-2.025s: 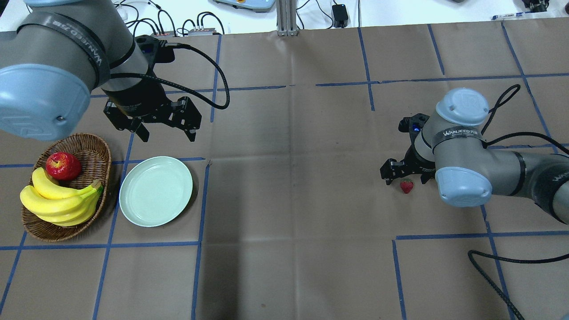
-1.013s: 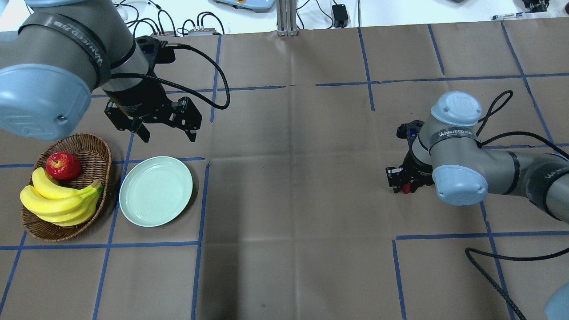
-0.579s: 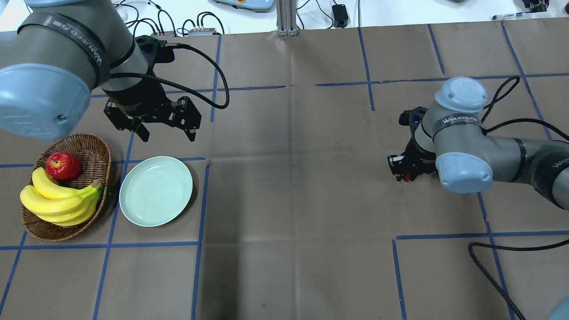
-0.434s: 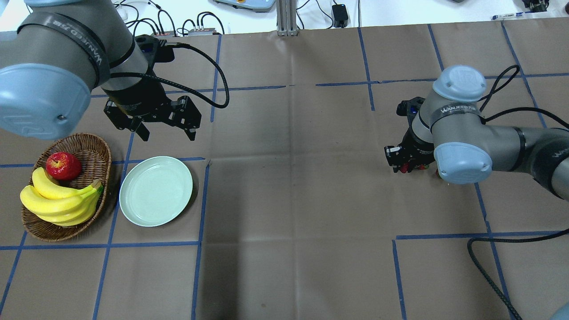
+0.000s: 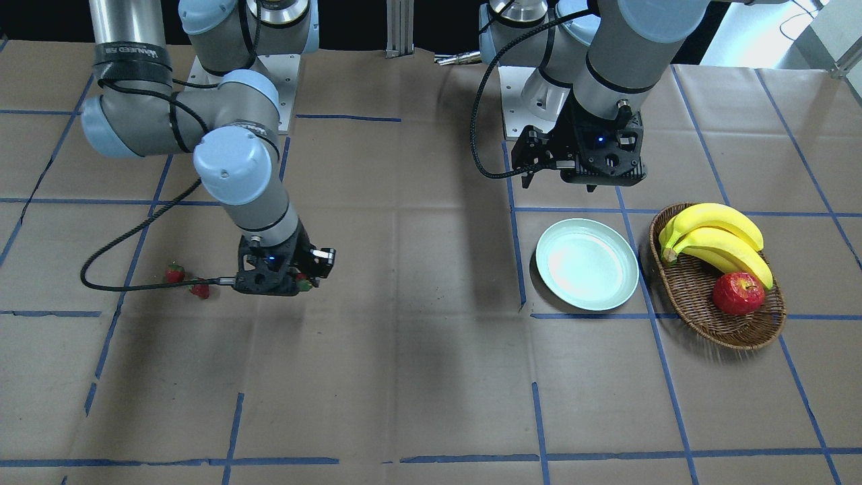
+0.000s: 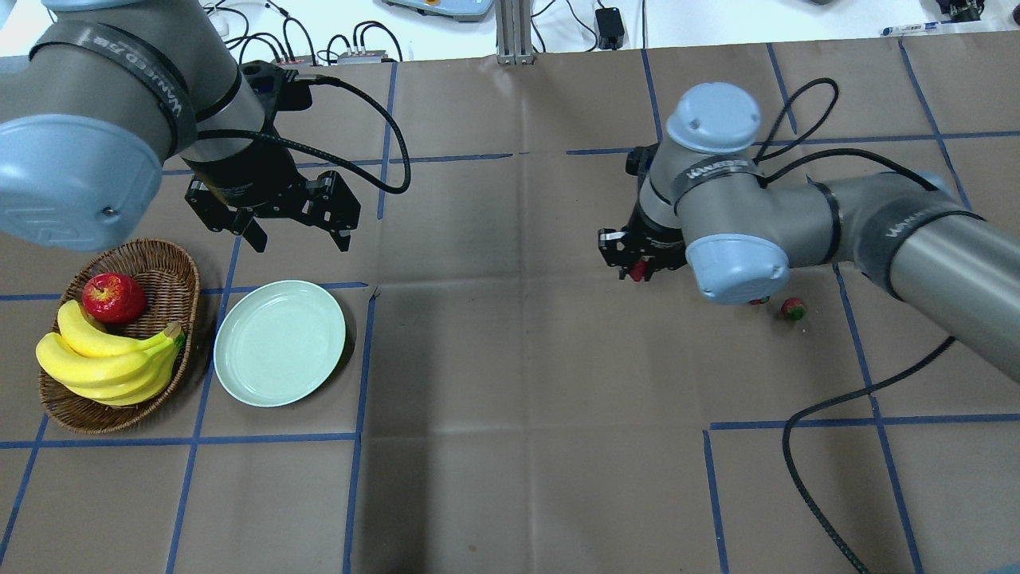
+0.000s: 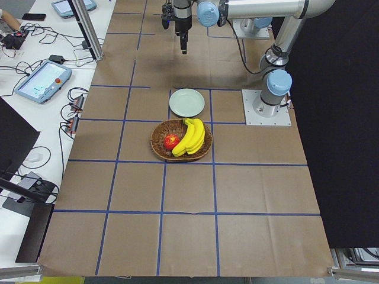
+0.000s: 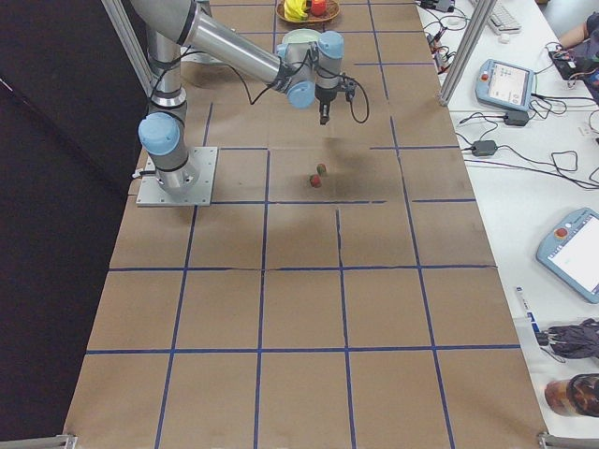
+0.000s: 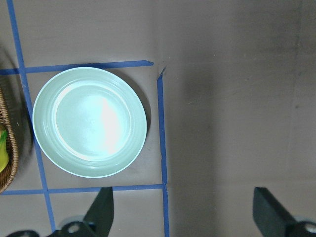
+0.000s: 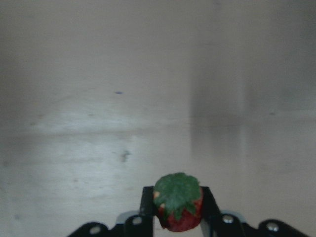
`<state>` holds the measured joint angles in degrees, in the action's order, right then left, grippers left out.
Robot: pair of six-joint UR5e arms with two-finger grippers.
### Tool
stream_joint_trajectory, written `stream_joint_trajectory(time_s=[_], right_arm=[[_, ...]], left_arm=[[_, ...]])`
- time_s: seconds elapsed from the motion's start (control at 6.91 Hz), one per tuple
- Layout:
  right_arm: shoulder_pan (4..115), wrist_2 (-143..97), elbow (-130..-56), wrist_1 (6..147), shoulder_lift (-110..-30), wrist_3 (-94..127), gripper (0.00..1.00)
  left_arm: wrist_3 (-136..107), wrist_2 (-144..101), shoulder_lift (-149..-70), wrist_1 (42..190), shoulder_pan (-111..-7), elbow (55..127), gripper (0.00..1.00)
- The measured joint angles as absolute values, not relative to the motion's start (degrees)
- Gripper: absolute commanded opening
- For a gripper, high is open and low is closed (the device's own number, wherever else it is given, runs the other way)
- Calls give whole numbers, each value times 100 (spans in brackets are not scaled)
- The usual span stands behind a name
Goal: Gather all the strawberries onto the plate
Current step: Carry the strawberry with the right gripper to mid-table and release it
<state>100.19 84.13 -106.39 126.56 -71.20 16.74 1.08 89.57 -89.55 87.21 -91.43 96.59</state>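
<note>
My right gripper (image 6: 637, 271) is shut on a strawberry (image 10: 177, 201), green cap up, and holds it above the table right of centre. It also shows in the front view (image 5: 298, 279). Two more strawberries (image 6: 793, 308) (image 6: 759, 300) lie on the brown paper to its right, one partly hidden by my right arm's joint. The empty mint-green plate (image 6: 279, 343) lies far to the left, next to the basket. My left gripper (image 6: 301, 241) hangs open and empty just behind the plate (image 9: 89, 121).
A brown wicker basket (image 6: 174, 263) with bananas (image 6: 103, 359) and a red apple (image 6: 114, 297) stands left of the plate. The right arm's black cable (image 6: 829, 399) loops over the table at the right. Blue tape lines grid the paper.
My right gripper closed on the strawberry, lifted it and carried it leftward toward the table's middle, which uncovered the two other strawberries. My left arm has not moved.
</note>
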Motion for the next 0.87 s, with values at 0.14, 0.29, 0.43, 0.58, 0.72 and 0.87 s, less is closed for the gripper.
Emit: stream_joint_trajectory(time_s=[0.14,0.29,0.43,0.58,0.72,0.87], right_arm=[[10458,8337,-10190,12668,-6713,2272,5],[10856,8304,-9664,12672,-6233,2744,5],[11104,8295,-9279,12672,-5850,3057,36],[11230,8299,-9074,12662,-5617,3252,99],[11255,8310,-9019,12640,-5529,3303,100],[11220,8320,-9011,12610,-5520,3288,100]], left_arm=[[108,8964,-8941,8725,-9138,9659,100],[149,8970,-8934,8727,-9126,9659,100],[258,8971,-8927,8727,-9117,9661,100],[367,8962,-8921,8726,-9105,9664,100],[411,8946,-8923,8721,-9094,9667,100],[437,8938,-8928,8720,-9091,9667,100]])
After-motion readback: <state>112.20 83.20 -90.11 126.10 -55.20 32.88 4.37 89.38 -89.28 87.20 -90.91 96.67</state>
